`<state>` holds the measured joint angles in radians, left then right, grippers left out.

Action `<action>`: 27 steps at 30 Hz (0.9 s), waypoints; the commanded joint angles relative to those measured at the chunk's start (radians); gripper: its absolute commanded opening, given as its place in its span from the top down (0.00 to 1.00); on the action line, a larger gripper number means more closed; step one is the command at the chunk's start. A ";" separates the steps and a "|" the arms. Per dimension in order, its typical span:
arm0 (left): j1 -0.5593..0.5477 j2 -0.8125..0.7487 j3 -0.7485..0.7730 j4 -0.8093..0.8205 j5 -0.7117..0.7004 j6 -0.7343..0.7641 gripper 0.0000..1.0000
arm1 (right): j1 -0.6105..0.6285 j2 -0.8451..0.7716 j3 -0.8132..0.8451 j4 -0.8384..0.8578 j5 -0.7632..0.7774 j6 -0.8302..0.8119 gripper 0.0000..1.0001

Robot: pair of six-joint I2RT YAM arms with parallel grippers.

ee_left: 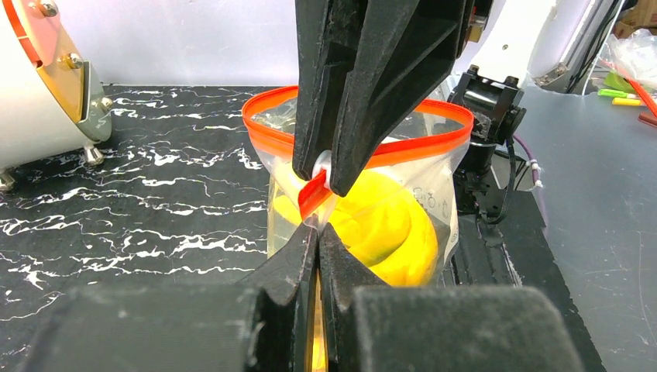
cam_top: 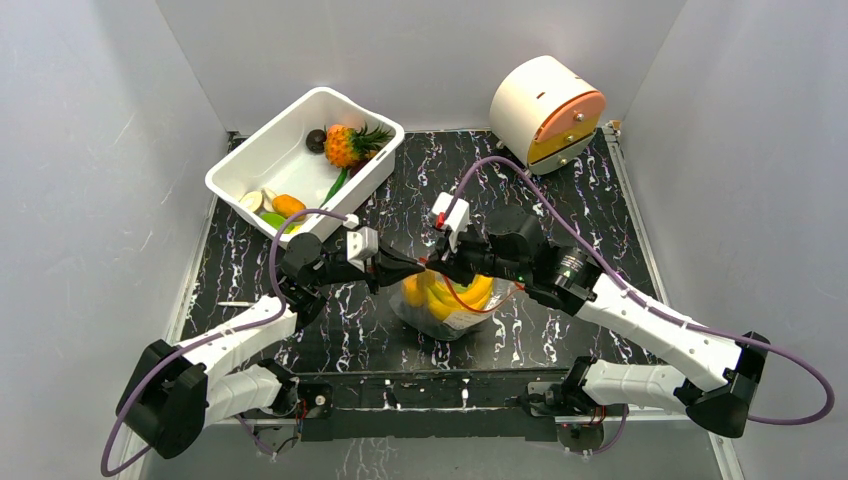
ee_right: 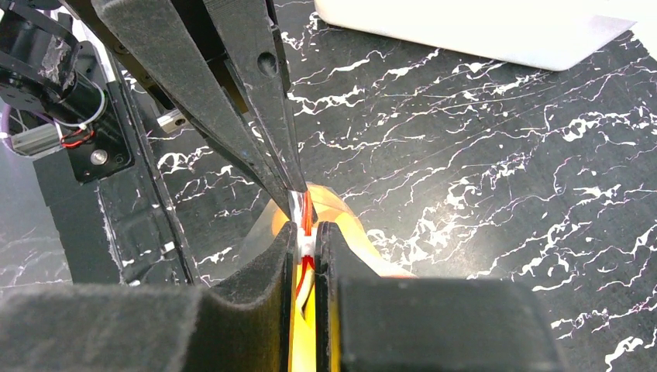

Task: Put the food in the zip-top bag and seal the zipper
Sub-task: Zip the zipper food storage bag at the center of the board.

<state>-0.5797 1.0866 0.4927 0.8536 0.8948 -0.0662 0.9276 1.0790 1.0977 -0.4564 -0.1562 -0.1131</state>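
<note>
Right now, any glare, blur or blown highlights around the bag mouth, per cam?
Top external: even light, sharp, but left end effector and right end effector hide the zip-top bag mouth. Left wrist: zipper crisp, own fingers blurred in the foreground. Right wrist: own fingers soft, white tub nearly clipped.
</note>
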 commanded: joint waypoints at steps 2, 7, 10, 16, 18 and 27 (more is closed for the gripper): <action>0.030 -0.039 -0.007 0.094 -0.006 0.009 1.00 | -0.011 -0.052 0.001 -0.065 0.054 -0.006 1.00; 0.034 -0.044 -0.017 0.118 0.004 -0.008 1.00 | -0.012 -0.067 0.008 -0.081 0.073 -0.013 1.00; 0.035 -0.053 -0.017 0.120 -0.001 -0.011 1.00 | -0.013 -0.081 0.017 -0.087 0.077 -0.014 1.00; 0.037 -0.072 -0.002 0.080 -0.027 -0.040 1.00 | -0.015 -0.100 -0.018 -0.036 0.030 -0.005 1.00; 0.038 -0.092 0.018 -0.005 -0.021 -0.007 0.85 | -0.015 -0.107 -0.044 0.004 0.010 0.001 1.00; 0.040 -0.095 0.142 -0.360 0.145 0.145 0.51 | -0.015 -0.125 -0.072 0.092 -0.099 -0.001 1.00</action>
<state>-0.5426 0.9722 0.5621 0.6247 0.9337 0.0025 0.9150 0.9745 1.0191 -0.4576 -0.2035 -0.1043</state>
